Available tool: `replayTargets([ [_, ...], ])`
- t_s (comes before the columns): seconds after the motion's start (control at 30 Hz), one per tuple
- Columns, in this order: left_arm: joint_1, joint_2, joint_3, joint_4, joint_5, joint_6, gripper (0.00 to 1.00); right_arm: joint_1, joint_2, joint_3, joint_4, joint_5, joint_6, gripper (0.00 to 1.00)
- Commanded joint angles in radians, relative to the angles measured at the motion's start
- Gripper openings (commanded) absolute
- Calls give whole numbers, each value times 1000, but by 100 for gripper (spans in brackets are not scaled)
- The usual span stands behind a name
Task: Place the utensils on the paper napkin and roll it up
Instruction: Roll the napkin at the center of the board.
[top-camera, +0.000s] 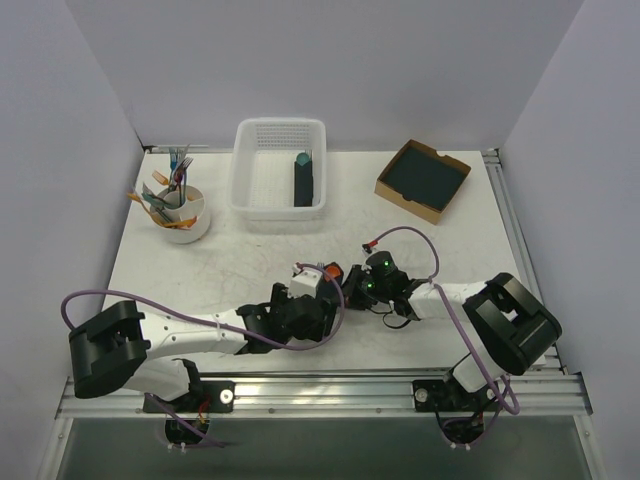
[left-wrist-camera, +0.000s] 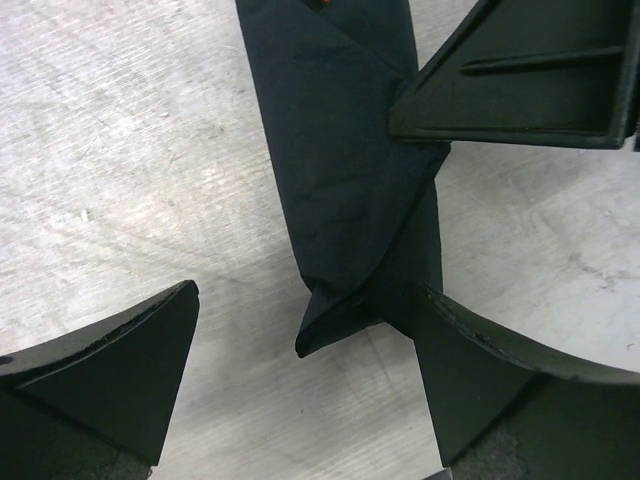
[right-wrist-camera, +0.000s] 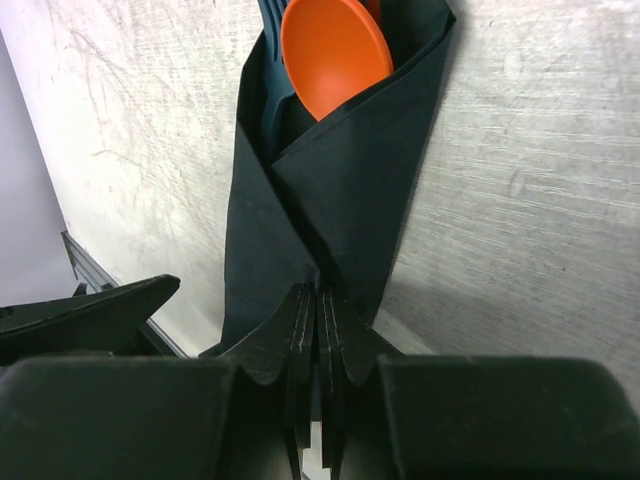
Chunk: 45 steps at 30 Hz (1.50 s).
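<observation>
The paper napkin (right-wrist-camera: 340, 200) lies rolled into a narrow dark bundle on the table, between the two grippers. An orange spoon (right-wrist-camera: 335, 55) sticks out of its far end, with a dark teal piece (right-wrist-camera: 272, 90) beside it. My right gripper (right-wrist-camera: 320, 300) is shut, its tips pressed against the bundle's fold. My left gripper (left-wrist-camera: 308, 300) stands open, straddling the bundle's (left-wrist-camera: 340, 150) pointed near end; one finger (left-wrist-camera: 470, 370) touches it, the other is apart. From above, the orange tip (top-camera: 330, 269) and part of the dark bundle show between the left gripper (top-camera: 322, 292) and the right gripper (top-camera: 356, 290).
A white basket (top-camera: 252, 185) at the back holds another dark roll (top-camera: 303, 180). A cardboard box (top-camera: 388, 185) of dark sheets sits at back right. A white cup (top-camera: 185, 220) of coloured utensils stands at back left. A metal rail (top-camera: 320, 385) runs along the near edge.
</observation>
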Motion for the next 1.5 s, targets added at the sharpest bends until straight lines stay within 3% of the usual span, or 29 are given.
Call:
replayTargets([
  [0.0,-10,-2,45,72,24,34,95,-5,-35,0,-28,40,-24,0],
  [0.33,-16,100,74,98,1,37,97,-4,-23,-3,-16,37,-19,0],
  [0.57,-12,194,137,-38,-68,-38,97,-5,-41,21,-45,37,-19,0],
  [0.7,1,222,142,-70,-91,-86,89,-5,-67,34,-80,46,-29,0],
  [0.83,21,222,123,-66,-85,-113,74,-7,-83,37,-102,49,-30,0],
  [1.47,149,133,-27,116,115,-110,64,-36,-75,86,-177,69,-88,0],
])
